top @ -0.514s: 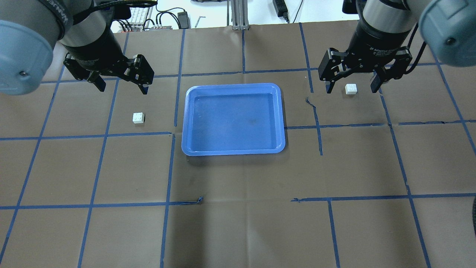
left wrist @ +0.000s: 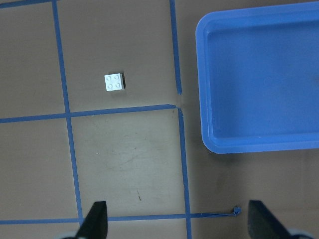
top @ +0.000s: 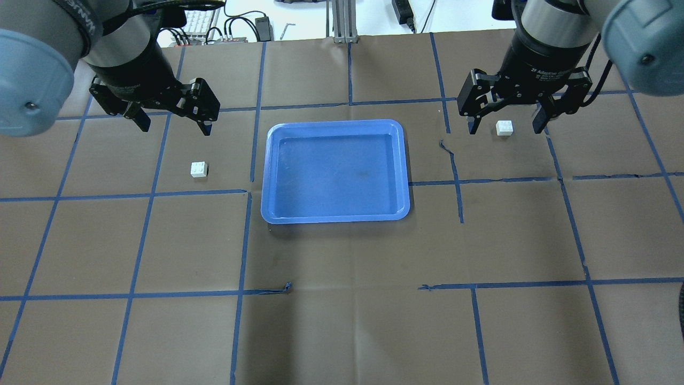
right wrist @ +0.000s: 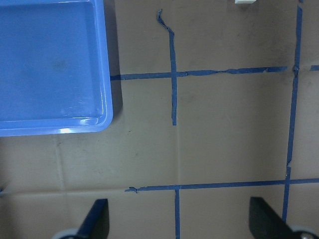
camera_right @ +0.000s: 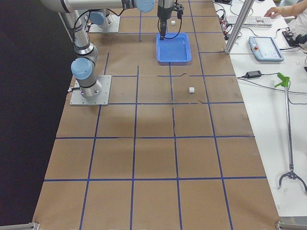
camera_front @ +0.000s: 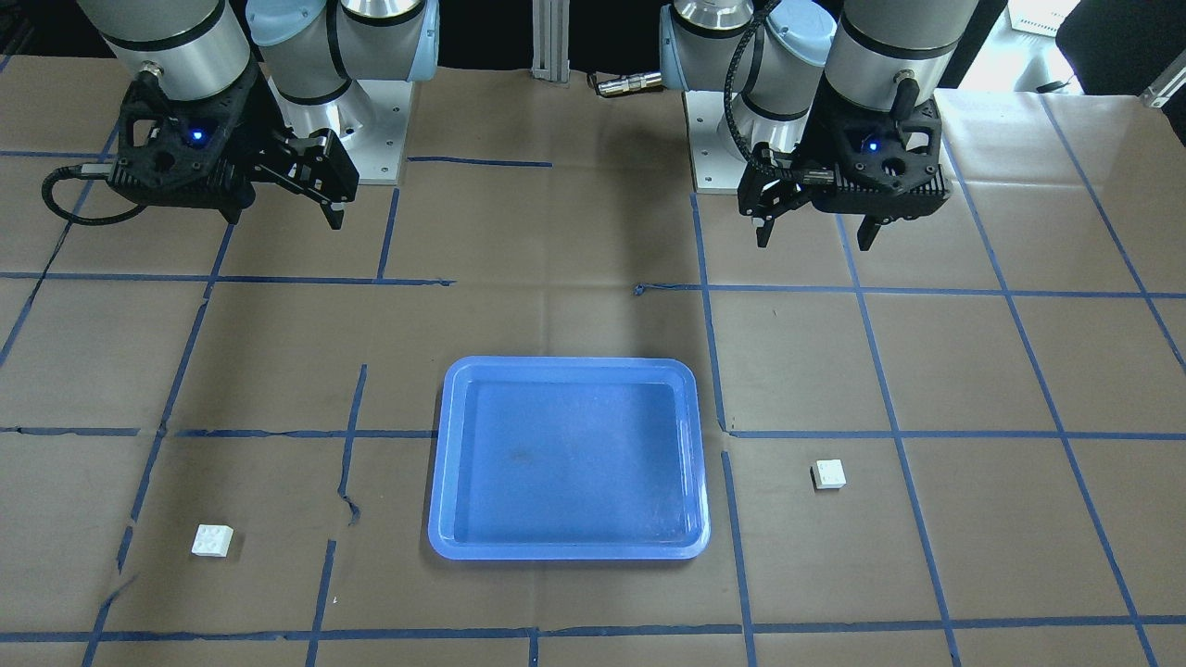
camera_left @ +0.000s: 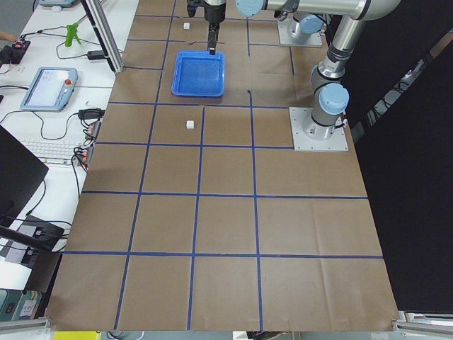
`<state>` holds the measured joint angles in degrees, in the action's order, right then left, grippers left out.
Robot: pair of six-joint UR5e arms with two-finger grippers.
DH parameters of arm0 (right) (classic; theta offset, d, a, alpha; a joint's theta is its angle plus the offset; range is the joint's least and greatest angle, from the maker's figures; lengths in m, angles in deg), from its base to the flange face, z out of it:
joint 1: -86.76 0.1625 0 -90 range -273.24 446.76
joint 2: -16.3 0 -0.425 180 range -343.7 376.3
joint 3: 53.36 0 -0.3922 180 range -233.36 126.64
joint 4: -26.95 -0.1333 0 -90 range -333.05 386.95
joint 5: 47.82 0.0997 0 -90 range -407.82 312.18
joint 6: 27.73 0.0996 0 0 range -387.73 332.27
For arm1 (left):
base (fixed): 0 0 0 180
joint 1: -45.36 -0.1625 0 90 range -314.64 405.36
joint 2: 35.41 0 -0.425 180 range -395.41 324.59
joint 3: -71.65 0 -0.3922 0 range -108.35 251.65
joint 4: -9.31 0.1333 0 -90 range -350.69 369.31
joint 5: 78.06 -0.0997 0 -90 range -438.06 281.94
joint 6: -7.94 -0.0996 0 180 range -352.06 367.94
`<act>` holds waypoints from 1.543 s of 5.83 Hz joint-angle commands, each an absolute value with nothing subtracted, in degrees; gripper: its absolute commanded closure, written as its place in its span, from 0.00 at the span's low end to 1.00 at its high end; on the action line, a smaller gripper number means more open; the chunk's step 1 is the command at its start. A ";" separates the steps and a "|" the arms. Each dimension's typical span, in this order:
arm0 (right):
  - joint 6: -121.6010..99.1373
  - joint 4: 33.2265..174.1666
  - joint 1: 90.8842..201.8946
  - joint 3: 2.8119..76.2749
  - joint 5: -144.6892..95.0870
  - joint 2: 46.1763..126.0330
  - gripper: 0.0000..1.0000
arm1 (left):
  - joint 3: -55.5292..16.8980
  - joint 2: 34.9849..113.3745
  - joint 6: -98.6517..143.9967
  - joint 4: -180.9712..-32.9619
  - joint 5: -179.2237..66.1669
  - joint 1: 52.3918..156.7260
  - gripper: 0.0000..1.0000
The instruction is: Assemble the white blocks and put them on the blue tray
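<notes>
One white block [top: 199,169] lies on the brown table left of the blue tray [top: 335,124]. It also shows in the left wrist view [left wrist: 114,82] and the front view [camera_front: 827,474]. The other white block [top: 504,127] lies right of the tray, and shows in the front view [camera_front: 212,540] and at the top edge of the right wrist view [right wrist: 244,1]. My left gripper [top: 173,127] is open and empty, held high, on my side of its block. My right gripper [top: 506,131] is open and empty, held high, on my side of its block. The tray [camera_front: 570,366] holds nothing.
Blue tape lines form a grid on the brown paper cover. Both arm bases [camera_front: 371,139] stand at the robot's edge of the table. A keyboard and cables [top: 203,24] lie past the far edge.
The left arm has shifted very slightly. The blocks and the tray have not moved, and both grippers remain open.
</notes>
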<state>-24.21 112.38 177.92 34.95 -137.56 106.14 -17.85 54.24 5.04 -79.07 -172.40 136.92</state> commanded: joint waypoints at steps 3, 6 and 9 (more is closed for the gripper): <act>-32.32 112.29 177.64 34.79 -137.21 105.59 0.00 | -17.56 54.58 5.04 -79.10 -172.19 134.59 0.01; -70.05 113.96 173.97 34.62 -137.21 103.59 0.00 | -17.38 64.48 1.81 -74.31 -171.84 125.37 0.01; -118.54 121.59 166.67 32.43 -136.51 97.18 0.00 | -22.11 72.59 -5.12 -61.66 -171.49 124.82 0.01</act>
<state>-102.76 119.66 168.69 33.55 -136.74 99.45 -20.43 70.45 -2.28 -65.51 -171.53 124.94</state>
